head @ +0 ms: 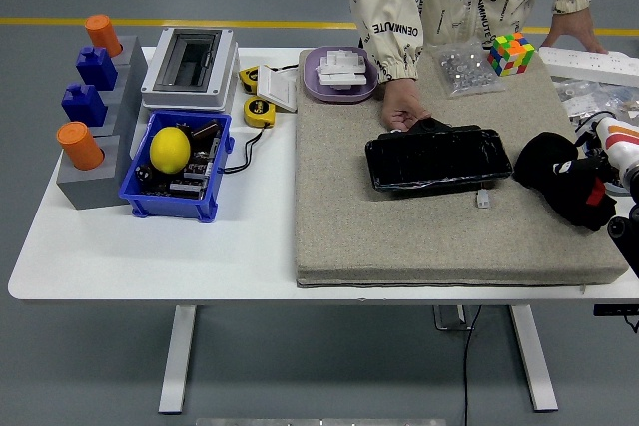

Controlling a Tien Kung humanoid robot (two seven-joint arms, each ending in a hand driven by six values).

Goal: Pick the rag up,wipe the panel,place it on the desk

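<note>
From the head view we see a white table (150, 256) with a large grey felt mat (429, 236) covering its right half. On the mat lies the panel (437, 158), a flat black rectangle with a glossy, reflective face, its long side running left to right and slightly tilted. A small white connector (482, 200) sits on the mat just below the panel's lower right corner.

The rag (561, 173) is a dark, almost black bundle of soft cloth, crumpled into a rounded lump with a small white mark and a red patch on it. It rests at the right edge of the mat, just beside the panel's right end but apart from it. The right hand (589, 187) comes in from the right edge of the picture and its black fingers are opening at the rag (the cloth and the fingers are much the same colour, so we cannot separate each finger). Red and white parts of the wrist show behind it.

A person stands at the far side of the table in a cream printed jacket. One person's hand (403, 107) rests on the mat at the panel's far left corner, touching it; the other is on a white power strip (599, 64) at the far right.

Further back on the mat we see a purple tray (340, 86) and a colourful puzzle cube (510, 53). On the bare left side stand a blue bin (150, 197) holding a yellow lemon (170, 149), and a grey electrical box (190, 69).
</note>
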